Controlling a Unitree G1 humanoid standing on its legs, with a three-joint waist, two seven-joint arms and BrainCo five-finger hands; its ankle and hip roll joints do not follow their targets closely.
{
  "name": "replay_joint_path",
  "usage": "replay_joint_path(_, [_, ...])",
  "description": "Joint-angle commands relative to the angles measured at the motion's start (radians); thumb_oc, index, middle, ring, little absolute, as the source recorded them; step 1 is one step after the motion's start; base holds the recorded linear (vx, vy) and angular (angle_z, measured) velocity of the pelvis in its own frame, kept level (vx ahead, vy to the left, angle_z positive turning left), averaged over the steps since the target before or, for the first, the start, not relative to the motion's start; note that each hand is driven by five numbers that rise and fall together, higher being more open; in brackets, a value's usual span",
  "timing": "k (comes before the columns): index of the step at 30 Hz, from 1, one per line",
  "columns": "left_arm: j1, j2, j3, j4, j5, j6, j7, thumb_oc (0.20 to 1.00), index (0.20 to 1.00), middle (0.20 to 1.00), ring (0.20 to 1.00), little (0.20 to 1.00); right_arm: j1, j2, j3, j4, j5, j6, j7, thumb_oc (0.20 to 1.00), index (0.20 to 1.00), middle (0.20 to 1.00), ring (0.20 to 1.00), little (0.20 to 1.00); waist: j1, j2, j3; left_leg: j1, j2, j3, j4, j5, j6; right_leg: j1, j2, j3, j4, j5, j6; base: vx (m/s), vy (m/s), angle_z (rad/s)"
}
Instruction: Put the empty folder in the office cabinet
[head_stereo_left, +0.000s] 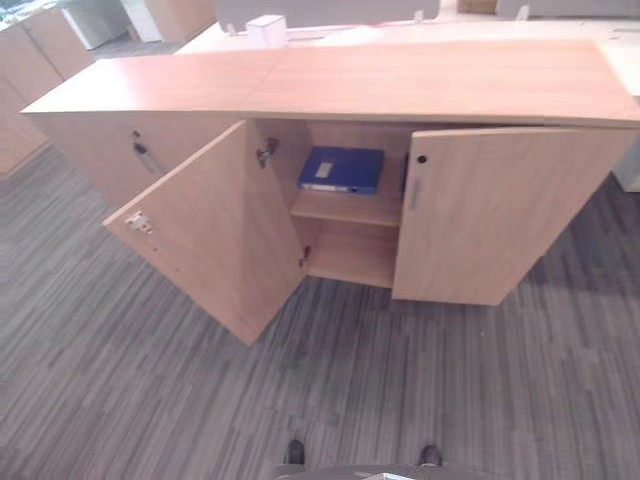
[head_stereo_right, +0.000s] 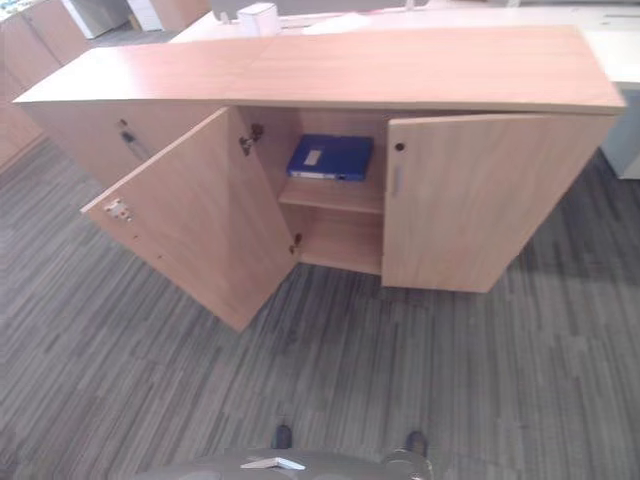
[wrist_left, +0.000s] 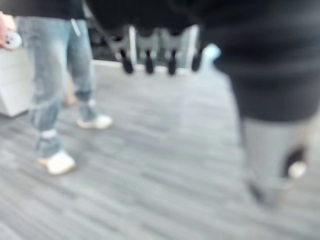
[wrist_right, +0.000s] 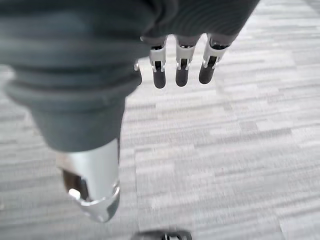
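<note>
On the top shelf (head_stereo_left: 350, 208) of the open cabinet (head_stereo_left: 420, 80), a blue folder (head_stereo_left: 341, 169) lying flat. Left hand (wrist_left: 160, 50) and right hand (wrist_right: 182, 60) hanging loose over grey carpet (head_stereo_left: 400, 380), fingers straight, holding nothing.

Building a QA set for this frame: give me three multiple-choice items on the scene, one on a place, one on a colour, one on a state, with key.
1. Where does the folder lie?
A. On the upper shelf inside the cabinet
B. On the carpet in front of the cabinet
C. On top of the cabinet

2. What colour is the folder?
A. Red
B. Blue
C. Green

3. How does the left cabinet door stand?
A. Shut flush
B. Taken off and lying flat
C. Swung wide open

Key:
1 A, it rests flat on the upper shelf between the two doors.
2 B, its cover is blue with a pale label.
3 C, it stands out from the cabinet over the carpet, while the right cabinet door is only partly open.

Each robot hand, left and right, hangs over carpet with straight fingers and holds nothing.
</note>
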Motion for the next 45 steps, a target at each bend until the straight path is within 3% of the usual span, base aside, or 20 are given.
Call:
replay_joint_path(1, [-0.008,0.098,-0.002,-0.205,0.044,-0.022,0.037,1.000,1.000,1.000,1.000,1.000,-0.035,0.027,0.009,0.018,0.074,0.023,-0.008,1.000,1.000,1.000,1.000,1.000,-0.021,-0.050,-0.021,-0.023,-0.077,-0.007,-0.001,-0.076,0.078,-0.071,-0.117,0.136,0.055,0.014,0.074,-0.01,0.432,0.11])
replay_joint_path(3, [-0.010,0.106,0.004,-0.352,0.081,-0.013,0.050,1.000,1.000,1.000,1.000,1.000,-0.049,0.052,0.027,-0.002,0.069,0.027,0.002,1.000,1.000,1.000,1.000,1.000,-0.021,-0.048,-0.003,-0.008,-0.102,0.012,-0.002,-0.089,0.099,-0.088,-0.137,0.155,0.095,0.008,0.061,-0.06,0.343,-0.14])
replay_joint_path(4, [-0.008,0.103,0.006,-0.447,0.108,-0.007,0.061,1.000,1.000,1.000,1.000,1.000,-0.058,0.073,0.041,-0.020,0.077,0.025,0.004,1.000,1.000,1.000,1.000,1.000,-0.021,-0.047,0.009,-0.009,-0.109,0.015,0.001,-0.088,0.110,-0.100,-0.123,0.177,0.134,-0.009,0.046,-0.10,0.271,-0.22])
replay_joint_path(6, [0.008,0.089,0.024,-0.565,0.148,0.005,0.067,1.000,1.000,1.000,1.000,1.000,-0.068,0.105,0.070,-0.041,0.105,0.022,0.006,1.000,1.000,1.000,1.000,1.000,-0.015,-0.044,0.019,-0.012,-0.121,0.031,0.004,-0.082,0.125,-0.110,-0.065,0.202,0.195,-0.057,0.019,-0.10,0.213,-0.28])
replay_joint_path(8, [0.019,0.078,0.041,-0.650,0.175,0.006,0.058,1.000,1.000,1.000,1.000,1.000,-0.057,0.134,0.087,-0.046,0.110,0.016,0.002,1.000,1.000,1.000,1.000,1.000,0.003,-0.058,0.011,-0.014,-0.135,0.065,0.002,-0.086,0.135,-0.086,-0.027,0.129,0.185,-0.101,0.000,-0.04,0.124,-0.43])
replay_joint_path(9, [0.002,0.071,0.042,-0.671,0.190,0.003,0.072,1.000,1.000,1.000,1.000,1.000,-0.047,0.153,0.103,-0.048,0.123,0.011,0.011,1.000,1.000,1.000,1.000,1.000,-0.013,-0.070,0.004,-0.007,-0.147,0.058,0.001,-0.085,0.141,-0.073,0.018,0.174,0.171,-0.121,-0.009,0.00,0.057,-0.48])
replay_joint_path(11, [-0.006,0.075,0.049,-0.686,0.197,0.002,0.076,1.000,1.000,1.000,1.000,1.000,-0.042,0.157,0.102,-0.039,0.127,0.017,0.012,1.000,1.000,1.000,1.000,1.000,-0.014,-0.076,0.002,-0.003,-0.151,0.061,-0.002,-0.083,0.145,-0.073,0.035,0.210,0.150,-0.105,-0.003,0.03,0.040,-0.20])
replay_joint_path(16, [-0.032,0.108,0.050,-0.724,0.220,-0.020,0.074,1.000,1.000,1.000,1.000,1.000,-0.017,0.153,0.084,-0.014,0.128,0.015,0.004,1.000,1.000,1.000,1.000,1.000,-0.031,-0.090,-0.028,0.014,-0.156,0.080,-0.002,-0.101,0.146,-0.041,0.039,0.225,0.083,-0.072,0.014,0.05,0.015,-0.09])
replay_joint_path(29, [-0.210,0.243,-0.020,-0.550,0.203,-0.044,0.134,1.000,1.000,1.000,1.000,1.000,0.035,0.157,0.099,-0.003,0.150,-0.002,0.001,1.000,1.000,1.000,1.000,1.000,-0.081,-0.109,-0.063,0.039,-0.140,0.107,-0.002,-0.115,0.139,-0.022,0.041,0.247,0.043,-0.048,0.027,0.03,-0.008,-0.05])
replay_joint_path(32, [-0.326,0.317,-0.060,-0.379,0.121,-0.058,0.161,1.000,1.000,1.000,1.000,1.000,0.048,0.149,0.121,-0.008,0.167,-0.014,-0.010,1.000,1.000,1.000,1.000,1.000,-0.104,-0.111,-0.079,0.047,-0.133,0.121,-0.002,-0.117,0.133,-0.016,0.043,0.252,0.025,-0.040,0.034,0.04,-0.004,-0.08])
replay_joint_path(40, [-0.445,0.304,-0.095,-0.324,-0.015,-0.076,0.175,1.000,1.000,1.000,1.000,1.000,0.063,0.144,0.127,-0.023,0.179,-0.020,-0.015,1.000,1.000,1.000,1.000,1.000,-0.124,-0.124,-0.083,0.043,-0.126,0.138,-0.002,-0.116,0.131,-0.025,0.048,0.261,0.010,-0.023,0.040,0.01,0.003,-0.08])
replay_joint_path(45, [-0.549,0.283,-0.168,-0.231,-0.089,-0.099,0.158,1.000,1.000,1.000,1.000,1.000,0.076,0.138,0.138,-0.031,0.185,-0.026,-0.021,1.000,1.000,1.000,1.000,1.000,-0.149,-0.143,-0.076,0.028,-0.117,0.164,-0.002,-0.112,0.127,-0.049,0.051,0.279,0.000,-0.003,0.048,-0.01,0.000,-0.10])
